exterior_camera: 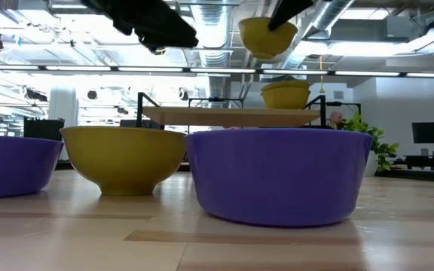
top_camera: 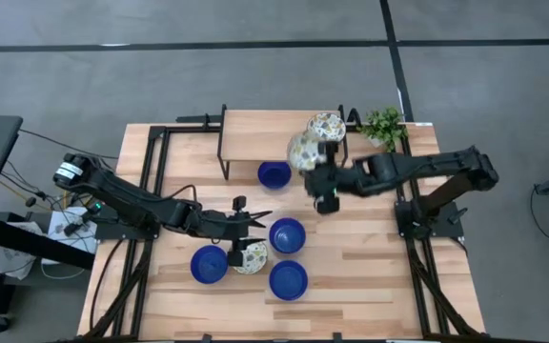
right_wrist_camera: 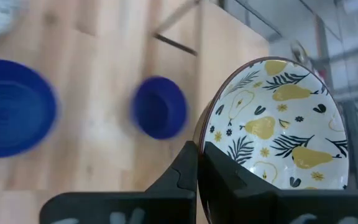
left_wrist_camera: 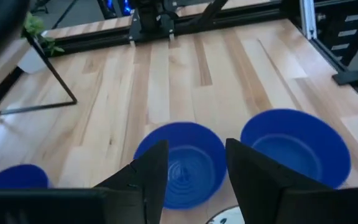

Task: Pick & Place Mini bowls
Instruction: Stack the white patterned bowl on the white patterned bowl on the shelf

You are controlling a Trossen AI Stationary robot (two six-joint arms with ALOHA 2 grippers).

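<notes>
— What is your right end effector point(right_wrist_camera: 197, 163) doing?

— It is clamped fully closed on the rim of a patterned bowl point(right_wrist_camera: 277, 121), cream inside with yellow pears and dark leaves. I hold that bowl in the air, tilted, over the back part of the tabletop point(top_camera: 370, 257), just beside the low shelf point(top_camera: 255, 129). From overhead the held bowl point(top_camera: 303, 151) sits close to a second patterned bowl point(top_camera: 326, 125) that rests on the shelf (from table height their outsides look yellow).

— And your left end effector point(left_wrist_camera: 194, 165)?

— Its fingers point(left_wrist_camera: 151, 168) are partly open and hold nothing. It hangs low over the front of the tabletop, among the group of bowls there. Between and just past the fingers I see a blue bowl point(left_wrist_camera: 182, 163), and another blue bowl point(left_wrist_camera: 297, 146) just beside it. The fingers touch nothing.

— Where do the other bowls lie?

— From above, three blue bowls sit at the front: one to the left point(top_camera: 210, 265), one near the middle point(top_camera: 287, 235) and one closest to the front edge point(top_camera: 288, 279). A third patterned bowl point(top_camera: 252, 256) lies between the left and the middle ones, directly under my left arm's tip. A fourth blue bowl point(top_camera: 274, 174) stands apart, farther back, just in front of the shelf and near my right end effector.

— Anything else on the tabletop?

— A small green plant point(top_camera: 385, 125) at the back right corner.
</notes>
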